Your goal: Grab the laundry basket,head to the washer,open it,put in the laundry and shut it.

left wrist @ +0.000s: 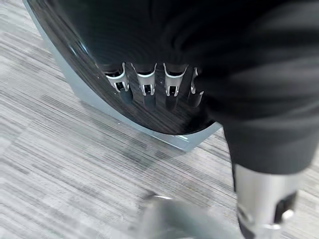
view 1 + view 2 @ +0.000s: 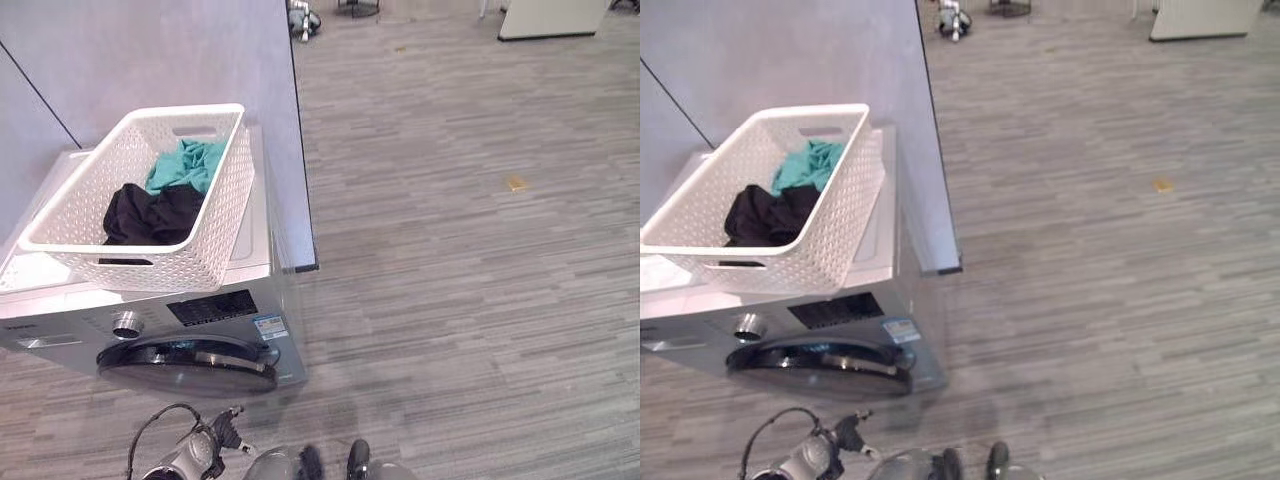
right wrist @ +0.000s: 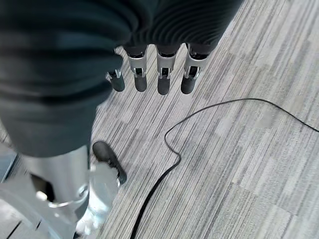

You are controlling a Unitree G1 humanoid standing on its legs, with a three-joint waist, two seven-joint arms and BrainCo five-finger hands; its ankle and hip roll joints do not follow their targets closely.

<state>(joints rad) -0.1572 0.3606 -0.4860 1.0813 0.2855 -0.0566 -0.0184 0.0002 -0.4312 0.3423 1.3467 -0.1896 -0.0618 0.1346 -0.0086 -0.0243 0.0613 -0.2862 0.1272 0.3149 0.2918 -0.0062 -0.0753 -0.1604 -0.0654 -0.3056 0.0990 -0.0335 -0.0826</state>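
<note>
A white perforated laundry basket [image 2: 228, 190] stands on top of the silver front-loading washer [image 2: 255, 262]. It holds a teal cloth [image 2: 188, 162] and a black cloth [image 2: 150, 214]. The washer's round dark door [image 2: 190, 362] looks shut. In the left wrist view my left hand [image 1: 145, 83] is close up against the dark door glass [image 1: 99, 45], fingers straight, thumb apart, holding nothing. My right hand [image 3: 163, 75] hangs over the carpet with straight fingers and nothing in it.
A grey partition wall [image 2: 200, 60] runs behind the washer and ends at an edge [image 2: 306, 210] beside it. Striped grey carpet [image 2: 470, 300] spreads to the right. A small yellowish scrap [image 2: 516, 183] lies on it. A white cabinet [image 2: 552, 20] stands far back.
</note>
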